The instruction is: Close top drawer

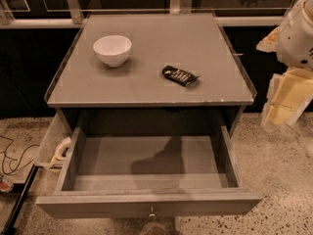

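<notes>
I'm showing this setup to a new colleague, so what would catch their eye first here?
The top drawer, pulled wide open below the cabinet top, bare grey inside. Next, the white bowl at the top's back left and a dark wrapped bar to its right. The pale end effector hangs at the right edge, beside the cabinet.
</notes>
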Controlling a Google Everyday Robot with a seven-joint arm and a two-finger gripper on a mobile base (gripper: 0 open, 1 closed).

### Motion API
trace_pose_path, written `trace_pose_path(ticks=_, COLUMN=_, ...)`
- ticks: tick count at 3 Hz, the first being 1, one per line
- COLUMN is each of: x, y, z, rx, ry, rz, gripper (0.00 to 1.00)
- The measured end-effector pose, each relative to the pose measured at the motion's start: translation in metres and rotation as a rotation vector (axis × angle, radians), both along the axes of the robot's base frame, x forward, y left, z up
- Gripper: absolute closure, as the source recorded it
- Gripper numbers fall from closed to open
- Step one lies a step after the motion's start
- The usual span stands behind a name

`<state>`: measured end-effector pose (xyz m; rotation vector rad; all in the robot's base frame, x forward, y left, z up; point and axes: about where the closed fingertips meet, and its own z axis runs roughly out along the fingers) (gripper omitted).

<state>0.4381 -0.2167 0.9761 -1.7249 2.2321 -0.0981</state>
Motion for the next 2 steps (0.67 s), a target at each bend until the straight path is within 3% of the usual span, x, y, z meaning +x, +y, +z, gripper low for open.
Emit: trace_pose_path(ticks=2, x=-0.012, y=0.0, z=-0.013, rx=-0.011, ry=-0.016, rz=0.014, gripper=0.0)
